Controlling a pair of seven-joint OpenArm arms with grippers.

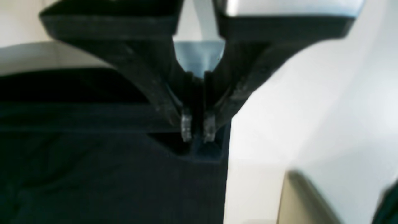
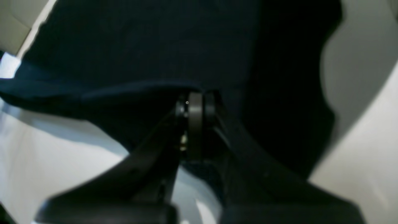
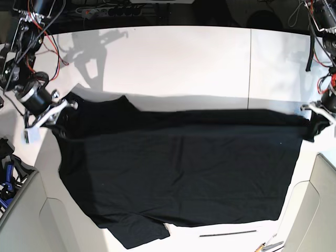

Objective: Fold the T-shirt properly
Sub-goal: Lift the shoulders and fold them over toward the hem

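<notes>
1. The T-shirt (image 3: pixel 178 168) lies spread over the white tabletop (image 3: pixel 184 63), wide from side to side; a fold line runs across its upper part, so the top strip looks doubled over the rest.
2. In the base view the left end effector (image 3: pixel 318 116) is at the right edge of the cloth; its jaws are pressed together on the corner of the T-shirt (image 1: pixel 93 174); in the left wrist view the two pale fingertips (image 1: pixel 186 127) stand almost touching, with a narrow piece of dark fabric between and below them.
3. The right end effector (image 3: pixel 64 111) is at the opposite edge, on the left of the base view; it is also closed tight on the T-shirt (image 2: pixel 149 49); in the right wrist view the fabric hangs in a soft fold from the closed tips (image 2: pixel 196 105) and covers most of the picture.
4. One sleeve (image 3: pixel 139 233) points toward the near edge of the tabletop; a small pale mark (image 3: pixel 167 228) shows just beside it.
5. A thin dark stick (image 3: pixel 228 233) lies on the tabletop near the lower hem, apart from the cloth.
6. Red and black cables (image 3: pixel 42 37) hang around the arm in the far left corner.
</notes>
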